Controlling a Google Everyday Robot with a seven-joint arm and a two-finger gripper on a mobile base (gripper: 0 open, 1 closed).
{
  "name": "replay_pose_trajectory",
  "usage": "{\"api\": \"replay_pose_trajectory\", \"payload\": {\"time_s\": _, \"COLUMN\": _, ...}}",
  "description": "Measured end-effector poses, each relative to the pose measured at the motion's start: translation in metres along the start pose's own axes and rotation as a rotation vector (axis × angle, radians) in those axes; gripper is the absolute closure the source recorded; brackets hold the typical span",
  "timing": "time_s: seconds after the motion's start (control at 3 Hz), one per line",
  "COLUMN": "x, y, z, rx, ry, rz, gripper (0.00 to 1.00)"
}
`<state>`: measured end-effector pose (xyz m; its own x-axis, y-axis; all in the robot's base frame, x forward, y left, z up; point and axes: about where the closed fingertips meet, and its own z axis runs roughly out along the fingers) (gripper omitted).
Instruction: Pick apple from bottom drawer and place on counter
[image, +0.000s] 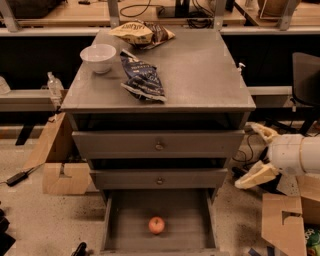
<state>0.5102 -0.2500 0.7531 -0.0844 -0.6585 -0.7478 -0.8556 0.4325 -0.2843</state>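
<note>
The apple (156, 225), small and red-orange, lies in the middle of the open bottom drawer (112, 220), a shallow grey tray pulled out at the foot of the cabinet. The counter (200, 70) is the grey top of the cabinet. My gripper (254, 155) is at the right of the cabinet, level with the middle drawer, well right of and above the apple. Its two pale fingers are spread apart and hold nothing.
On the counter stand a white bowl (98, 56), a dark blue chip bag (142, 77) and a yellow snack bag (140, 33). Cardboard boxes lie on the floor at the left (62, 175) and the right (282, 225). A tan wooden bench (60, 17) runs behind.
</note>
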Motion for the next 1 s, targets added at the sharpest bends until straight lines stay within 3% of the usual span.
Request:
{"api": "replay_pose_trajectory", "payload": {"time_s": 0.33, "x": 0.04, "y": 0.023, "z": 0.046, "rx": -0.016, "ry": -0.122, "rz": 0.033, "gripper": 0.0}}
{"api": "replay_pose_trajectory", "payload": {"time_s": 0.67, "x": 0.089, "y": 0.044, "z": 0.093, "rx": -0.052, "ry": -0.215, "rz": -0.025, "gripper": 0.0}}
{"api": "replay_pose_trajectory", "payload": {"time_s": 1.0, "x": 0.164, "y": 0.082, "z": 0.15, "rx": -0.131, "ry": -0.255, "rz": 0.004, "gripper": 0.0}}
